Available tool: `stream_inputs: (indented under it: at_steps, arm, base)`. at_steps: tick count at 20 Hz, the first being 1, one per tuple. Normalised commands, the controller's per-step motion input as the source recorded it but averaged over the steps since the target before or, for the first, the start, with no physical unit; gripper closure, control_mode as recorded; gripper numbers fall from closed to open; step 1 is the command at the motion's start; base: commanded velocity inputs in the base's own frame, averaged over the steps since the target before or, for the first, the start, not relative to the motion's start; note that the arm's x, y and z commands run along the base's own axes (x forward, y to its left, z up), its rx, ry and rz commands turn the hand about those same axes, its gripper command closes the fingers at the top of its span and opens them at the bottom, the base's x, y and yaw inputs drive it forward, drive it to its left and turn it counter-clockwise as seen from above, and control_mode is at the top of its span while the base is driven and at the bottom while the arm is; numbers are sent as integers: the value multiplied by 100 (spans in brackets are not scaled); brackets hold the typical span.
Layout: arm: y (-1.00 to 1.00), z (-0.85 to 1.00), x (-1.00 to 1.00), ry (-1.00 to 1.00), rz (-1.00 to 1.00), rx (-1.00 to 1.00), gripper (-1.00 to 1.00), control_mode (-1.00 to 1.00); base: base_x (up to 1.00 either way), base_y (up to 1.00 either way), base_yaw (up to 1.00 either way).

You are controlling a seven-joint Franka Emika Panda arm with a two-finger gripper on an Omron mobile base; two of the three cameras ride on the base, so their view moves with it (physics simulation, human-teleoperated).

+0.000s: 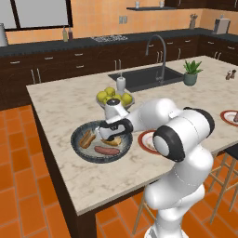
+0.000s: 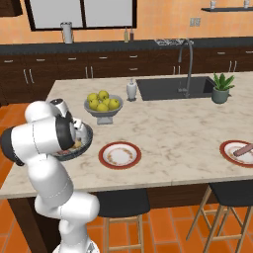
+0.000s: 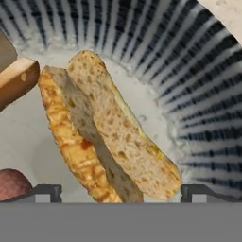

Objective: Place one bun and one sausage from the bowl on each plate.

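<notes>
The tool hangs low inside the bowl, its jaws spread wide and holding nothing; in the hand view its two dark fingertips stand far apart, one on either side of a split bun that lies just below them on the bowl's pale speckled floor. That bun is cut lengthwise, with its crumb face turned up and a golden crust along one side. Beside it in the hand view the end of a second bun shows at the left edge, and the rounded tip of a reddish sausage sits at the lower left. From the left base view the bowl rests on the marble worktop near its front left corner, holding a bun on its left side and a sausage toward its front. One plate with a red-brown rim sits just right of the bowl along the front edge, bare of food. The second plate lies well apart, near the front right corner, and carries a sausage. Behind the bowl stands a grey pedestal bowl of yellow-green apples, with a white soap dispenser next to the dark sink and a potted plant toward the right end of the worktop.
</notes>
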Motion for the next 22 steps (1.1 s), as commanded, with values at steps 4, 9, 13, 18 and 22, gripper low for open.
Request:
stream_inputs:
  at_steps: [4,9,13,18,22]
  arm:
    - [-49,-14,7,0,21,1,-100,-100]
    - [0,-35,0,6,5,-5,-100,-100]
    - [9,-61,0,12,7,-3,100,-100]
    - [0,-45,-3,7,2,-6,100,-100]
    - [-34,61,-54,-3,1,2,100,-100]
  base:
    - [0,0,0]
    - [0,0,0]
    - [0,0,0]
    - [0,0,0]
    - [0,0,0]
